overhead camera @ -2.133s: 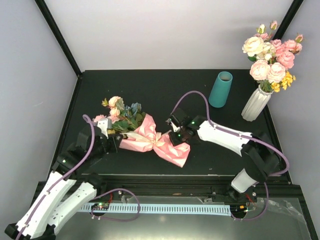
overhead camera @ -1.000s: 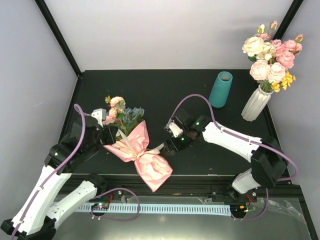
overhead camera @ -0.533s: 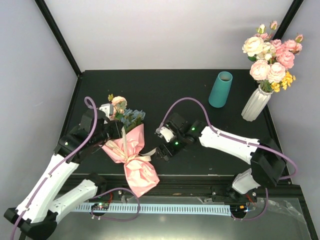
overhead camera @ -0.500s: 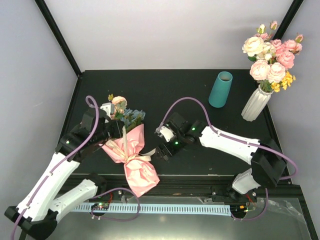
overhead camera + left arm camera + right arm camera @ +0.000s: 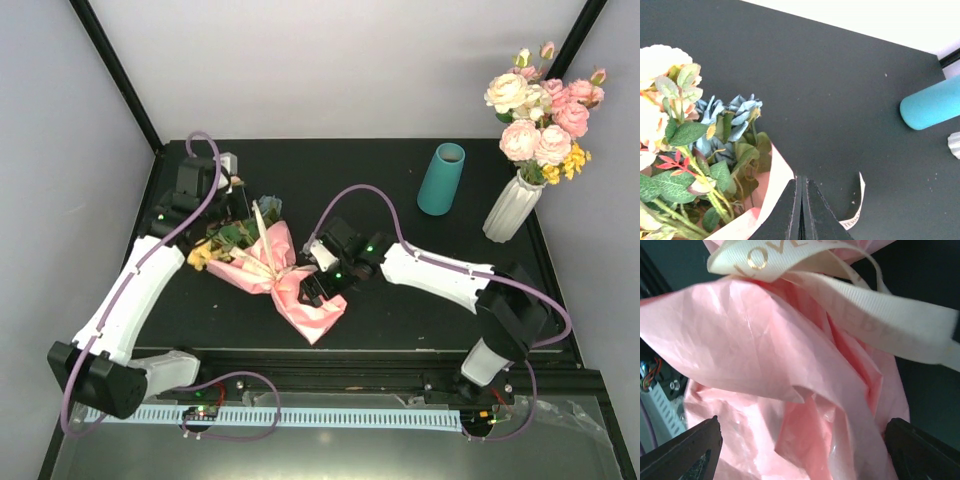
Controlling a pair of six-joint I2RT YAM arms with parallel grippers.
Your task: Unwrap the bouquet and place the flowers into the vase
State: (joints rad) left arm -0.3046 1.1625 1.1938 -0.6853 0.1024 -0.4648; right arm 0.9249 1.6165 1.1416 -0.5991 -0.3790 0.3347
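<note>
Black table (image 5: 350,170) bears bouquet (image 5: 262,262), wrapper (image 5: 790,390) between right fingers (image 5: 685,452).

Pink crinkled paper on bouquet (image 5: 285,280); cream ribbon (image 5: 850,295), gold lettering. Blue, pale pink, yellow flowers (image 5: 735,107), green leaves (image 5: 687,132). Plain teal vase (image 5: 441,178). White ribbed vase (image 5: 512,208); pink, cream roses (image 5: 545,110). Black table (image 5: 330,165). White arms (image 5: 440,275), purple cables (image 5: 355,188).

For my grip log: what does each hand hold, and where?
Left hand: the cream ribbon, pulled up above the bouquet. Right hand: nothing, open astride the paper's tail.
</note>
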